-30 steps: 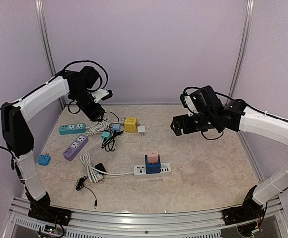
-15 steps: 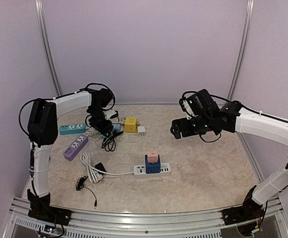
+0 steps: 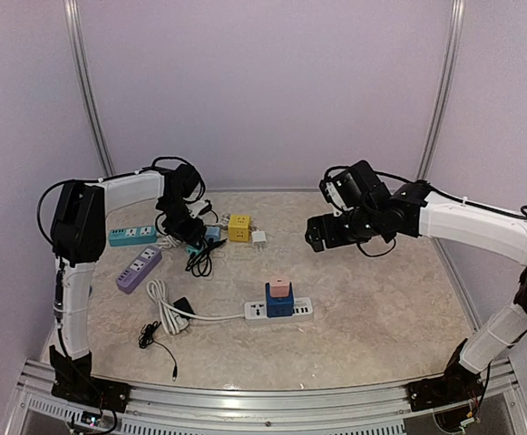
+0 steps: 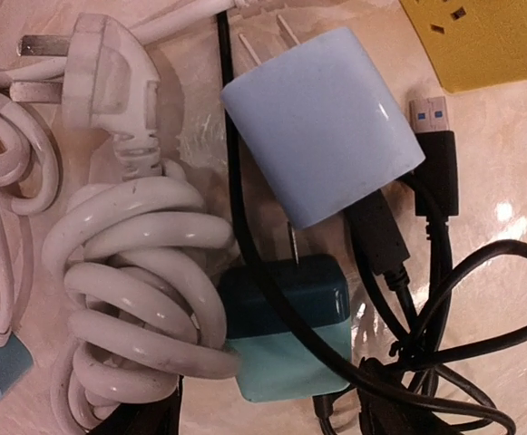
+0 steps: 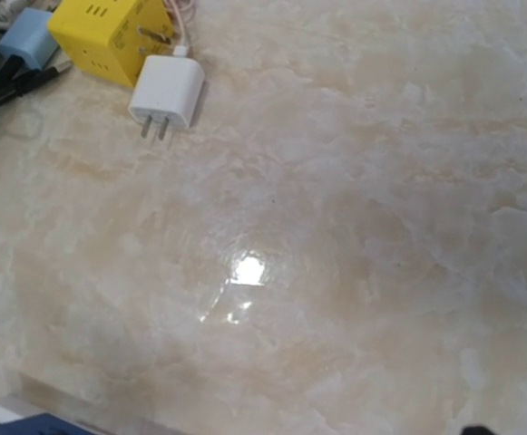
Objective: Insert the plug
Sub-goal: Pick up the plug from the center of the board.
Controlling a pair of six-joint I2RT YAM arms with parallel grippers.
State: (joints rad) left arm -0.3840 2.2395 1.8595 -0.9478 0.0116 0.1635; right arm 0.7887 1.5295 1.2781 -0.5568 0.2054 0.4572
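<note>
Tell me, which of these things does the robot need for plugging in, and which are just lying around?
Probably needed: light blue charger, teal charger beside it, white power strip.
Just lying about: yellow cube socket, white charger, purple power strip, coiled white cable.

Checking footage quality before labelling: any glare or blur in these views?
Right wrist: a bright glare patch on the marble table; white charger sharp. Left wrist: close and crisp, small highlights beside the light blue charger. Top external: even, soft light.

The charger [image 4: 322, 122] is pale blue, the cube [image 4: 485, 36] yellow.
</note>
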